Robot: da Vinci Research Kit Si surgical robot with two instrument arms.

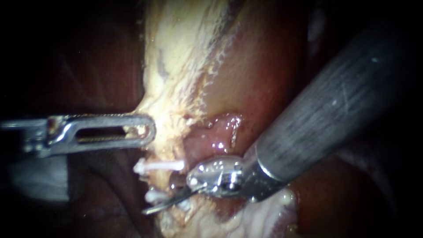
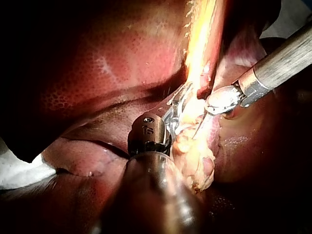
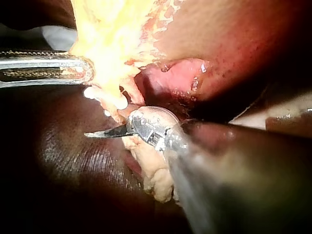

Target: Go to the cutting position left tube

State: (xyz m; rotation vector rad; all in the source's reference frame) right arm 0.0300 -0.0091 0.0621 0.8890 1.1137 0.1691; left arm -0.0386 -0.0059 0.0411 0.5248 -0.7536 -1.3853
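Observation:
My left instrument [image 1: 147,131] comes in from the left, its slotted jaws shut on the edge of the pale fatty tissue [image 1: 176,88] that hangs from the gallbladder. Below them a thin tube [image 1: 162,180] runs downward with two white clips on it, an upper clip [image 1: 159,166] and a lower clip [image 1: 154,196]. My right instrument [image 1: 152,209] enters from the upper right. Its thin curved blades lie together and cross the tube just under the lower clip. The right wrist view shows the same blades [image 3: 105,131] pointing out past the pale tissue [image 3: 112,29].
Dark red liver [image 1: 88,66] surrounds the pale strand on both sides. A raw pink pocket [image 1: 220,132] lies open just above the right instrument's wrist. My right instrument's thick grey shaft [image 1: 335,105] fills the upper right. White gauze [image 1: 35,176] lies at the far left.

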